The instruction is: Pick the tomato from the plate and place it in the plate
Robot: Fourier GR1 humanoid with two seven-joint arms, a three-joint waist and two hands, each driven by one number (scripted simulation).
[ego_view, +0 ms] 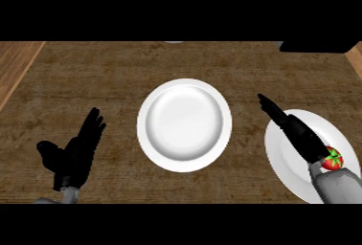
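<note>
Pre-grasp: tomato (332, 159) sits on near-right plate (297, 177) beside right wrist, right hand (293, 131) straight-fingered past it, holding nothing; left hand (74, 153) resting open near-left; next pull back, grip tomato, move to centre plate (184, 125).

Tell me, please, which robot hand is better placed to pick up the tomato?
The right robot hand: it stretches over the right plate beside the tomato. The left robot hand rests open, far left.

Dark brown mat (106, 67) over lighter wooden counter (17, 62)
</note>
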